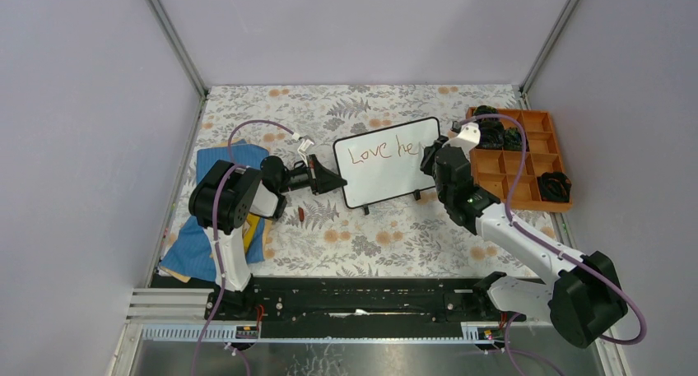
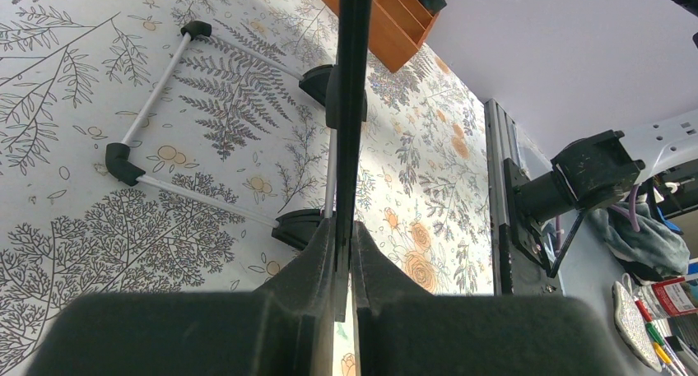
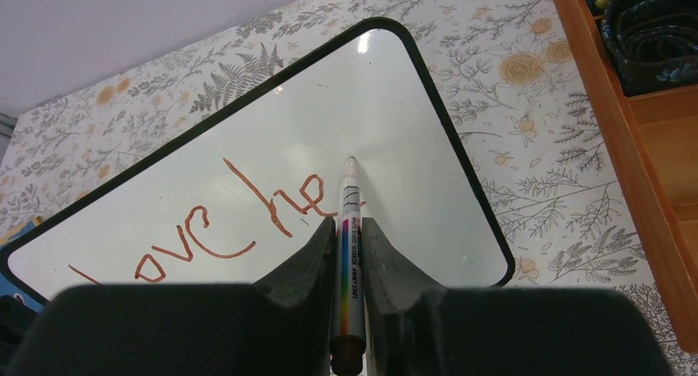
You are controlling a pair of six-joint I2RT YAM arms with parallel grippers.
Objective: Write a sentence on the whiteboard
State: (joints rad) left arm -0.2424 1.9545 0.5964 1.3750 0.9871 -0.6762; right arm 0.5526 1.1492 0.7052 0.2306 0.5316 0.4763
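Observation:
The whiteboard [image 1: 395, 166] stands tilted at mid table, black-framed; its face also fills the right wrist view [image 3: 387, 104]. Red-brown writing [image 1: 382, 151] on it reads "Love he" [image 3: 239, 220]. My left gripper [image 1: 328, 178] is shut on the board's left edge, seen edge-on in the left wrist view [image 2: 347, 261]. My right gripper [image 1: 430, 158] is shut on a whiteboard marker [image 3: 348, 252], whose tip [image 3: 351, 161] sits at the board just right of the "e". The board's stand [image 2: 132, 121] of white rods and black joints shows behind it.
An orange compartment tray [image 1: 545, 187] with dark items stands at the right, close to the right arm. Blue and yellow cloths [image 1: 210, 228] lie at the left under the left arm. A small red item [image 1: 301, 214] lies on the floral table cover.

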